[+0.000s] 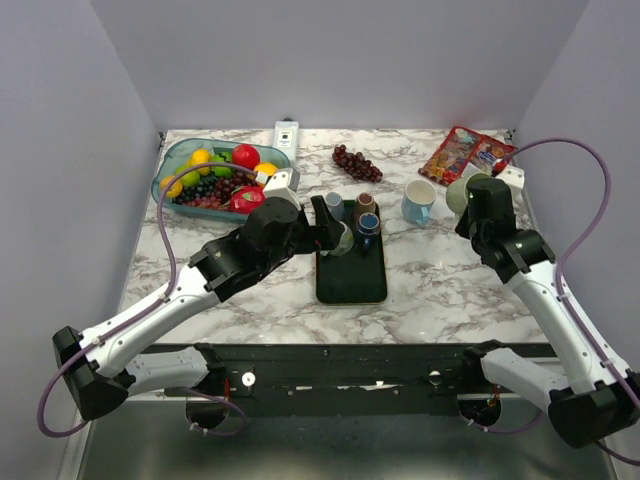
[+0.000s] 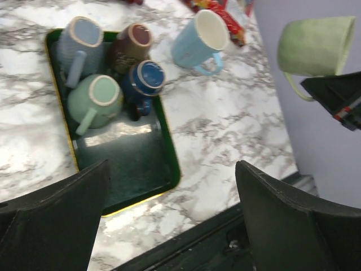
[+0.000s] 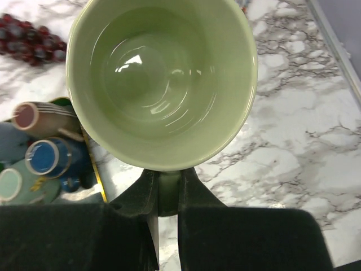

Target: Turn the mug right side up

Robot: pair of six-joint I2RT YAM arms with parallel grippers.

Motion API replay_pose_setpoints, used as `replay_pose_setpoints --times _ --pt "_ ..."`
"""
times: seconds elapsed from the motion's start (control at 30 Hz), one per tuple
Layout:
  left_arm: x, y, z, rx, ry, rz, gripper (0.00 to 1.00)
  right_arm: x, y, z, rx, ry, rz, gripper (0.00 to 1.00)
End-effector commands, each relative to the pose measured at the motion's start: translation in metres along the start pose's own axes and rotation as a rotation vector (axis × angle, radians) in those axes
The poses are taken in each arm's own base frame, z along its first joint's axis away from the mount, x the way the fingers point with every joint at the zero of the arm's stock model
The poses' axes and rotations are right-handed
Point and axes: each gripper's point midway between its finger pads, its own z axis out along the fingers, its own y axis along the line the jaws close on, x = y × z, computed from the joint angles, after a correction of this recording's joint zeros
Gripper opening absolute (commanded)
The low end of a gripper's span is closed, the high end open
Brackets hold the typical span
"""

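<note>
The mug (image 3: 161, 79) is a pale green glazed piece with a plain round bowl, smooth inside and catching small highlights. It hangs in the air at about 3 o'clock of the top view, over the right side of the marbled tabletop (image 1: 450, 290), and touches nothing below it. The right end effector (image 3: 168, 192) is clamped on its handle, one finger on each side of the loop. The right wrist view looks straight into the mug's mouth. The left wrist view instead shows it from the side, lying level with the handle on its underside. From above, the mug is only a small green shape in front of the arm. The left end effector (image 2: 172, 169) has its fingers spread wide apart and grips nothing, hovering above the dark green tray (image 1: 352, 285) at the centre. Four mugs cluster at the tray's far end: a grey-blue mug (image 2: 84, 39), a brown mug (image 2: 132, 42), a dark blue mug (image 2: 148, 79) and a mint mug (image 2: 98, 99). The near half of the tray is bare. A light blue mug (image 1: 418, 202) stands on the tabletop at 2 o'clock of the tray. At 10 o'clock a teal tub (image 1: 170, 160) holds mixed fruit (image 1: 215, 175).
</note>
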Motion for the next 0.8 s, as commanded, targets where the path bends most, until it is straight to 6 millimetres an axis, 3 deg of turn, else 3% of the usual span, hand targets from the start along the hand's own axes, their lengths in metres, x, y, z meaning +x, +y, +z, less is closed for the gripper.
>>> replay_pose_setpoints --times 0.0,0.07,0.3,0.77 --pt "0.013 0.042 0.017 -0.13 0.076 0.076 0.99 -0.012 -0.017 0.03 0.121 -0.063 -0.016 0.01" --pt "0.018 0.047 0.023 -0.138 0.107 0.098 0.99 0.001 -0.011 0.051 0.099 -0.016 -0.044 0.01" --pt "0.018 0.072 0.045 -0.183 0.166 0.08 0.99 0.037 -0.016 0.102 0.155 0.1 -0.126 0.01" --pt "0.029 0.103 0.072 -0.214 0.257 0.098 0.99 0.069 -0.006 0.153 0.122 0.19 -0.224 0.01"
